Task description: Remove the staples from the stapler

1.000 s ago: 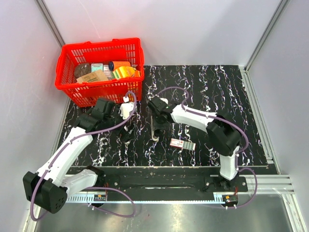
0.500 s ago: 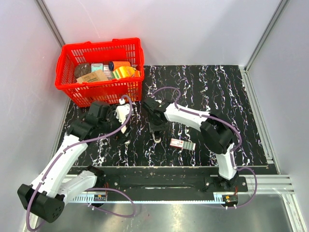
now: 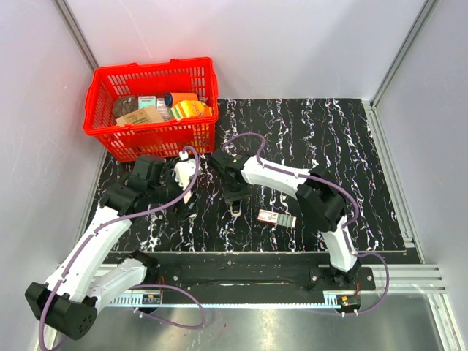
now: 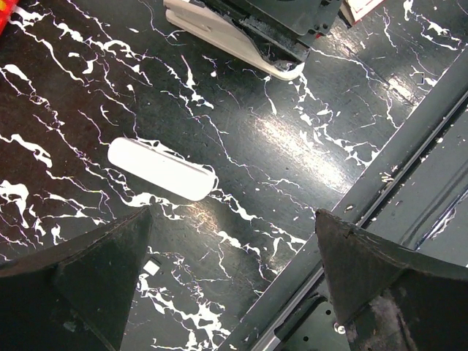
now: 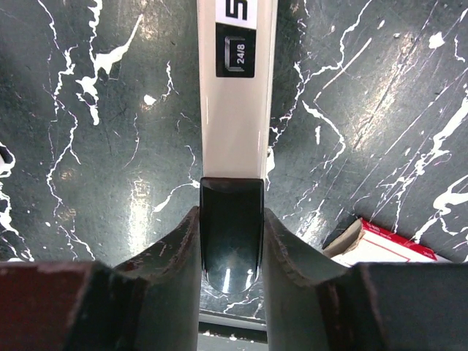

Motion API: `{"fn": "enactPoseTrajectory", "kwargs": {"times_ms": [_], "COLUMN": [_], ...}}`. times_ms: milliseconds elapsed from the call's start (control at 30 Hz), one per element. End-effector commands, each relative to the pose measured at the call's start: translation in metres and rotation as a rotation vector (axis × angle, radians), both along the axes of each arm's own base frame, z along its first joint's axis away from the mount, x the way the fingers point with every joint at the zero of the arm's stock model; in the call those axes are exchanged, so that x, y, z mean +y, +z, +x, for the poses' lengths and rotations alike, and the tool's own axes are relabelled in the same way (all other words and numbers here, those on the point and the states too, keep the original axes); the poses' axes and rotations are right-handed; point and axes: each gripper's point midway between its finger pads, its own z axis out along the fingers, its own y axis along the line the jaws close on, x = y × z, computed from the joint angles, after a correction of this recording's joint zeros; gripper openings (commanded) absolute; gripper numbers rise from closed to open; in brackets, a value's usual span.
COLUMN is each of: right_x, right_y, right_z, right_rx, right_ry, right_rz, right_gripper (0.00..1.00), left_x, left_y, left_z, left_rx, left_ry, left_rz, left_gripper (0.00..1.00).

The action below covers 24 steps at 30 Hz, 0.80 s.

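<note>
The stapler [image 5: 238, 110] lies flat on the black marbled table, its pale arm on top and a "24/8" label showing. My right gripper [image 5: 231, 219] is shut on the stapler's black rear end, one finger pressed against each side. From above, the right gripper [image 3: 232, 191] covers most of the stapler [image 3: 235, 210], leaving only one end in sight. My left gripper [image 4: 232, 219] hovers open and empty over the table, to the left of the stapler [image 4: 219, 33]. In the top view the left gripper [image 3: 189, 201] sits a short way from the right one.
A short white bar [image 4: 161, 170] lies just ahead of the left fingers. A small red-and-white box [image 3: 276, 217] sits right of the stapler. A red basket [image 3: 110, 131] of packaged goods stands at the back left. A metal rail [image 4: 380, 219] runs along the table's near edge.
The right gripper has shifted left with the stapler in its grip. The left arm has drawn back slightly to the left, still open.
</note>
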Motion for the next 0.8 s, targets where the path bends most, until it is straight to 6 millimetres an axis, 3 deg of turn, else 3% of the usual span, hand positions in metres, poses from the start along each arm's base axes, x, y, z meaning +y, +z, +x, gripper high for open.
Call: {"fn": "enactPoseTrajectory", "kwargs": {"times_ms": [0, 100, 233, 400, 500, 600, 767], "right_x": [0.005, 0.004, 0.009, 0.042, 0.048, 0.045, 0.031], "right_y": [0.007, 0.006, 0.019, 0.089, 0.123, 0.140, 0.151], "right_z": [0.005, 0.006, 0.014, 0.036, 0.043, 0.043, 0.037], "right_rx": [-0.029, -0.026, -0.063, -0.209, -0.274, -0.304, -0.329], "right_ry": [0.009, 0.014, -0.003, -0.079, -0.151, -0.230, -0.349], "right_rz": [-0.015, -0.028, -0.012, 0.238, 0.344, 0.422, 0.530], "right_gripper": [0.26, 0.21, 0.00, 0.00, 0.00, 0.00, 0.00], "left_x": [0.001, 0.000, -0.004, -0.018, -0.025, -0.030, -0.039], "left_y": [0.005, 0.005, 0.010, 0.023, 0.023, 0.017, 0.000], "left_z": [0.002, 0.003, 0.005, 0.016, 0.024, 0.030, 0.036], "left_rx": [-0.044, -0.040, -0.051, -0.071, -0.064, -0.066, -0.022], "left_ry": [-0.007, -0.012, -0.023, -0.017, -0.018, -0.043, -0.071], "left_rz": [0.001, -0.001, -0.019, -0.095, -0.114, -0.114, -0.121], "left_gripper": [0.99, 0.99, 0.95, 0.93, 0.94, 0.96, 0.96]}}
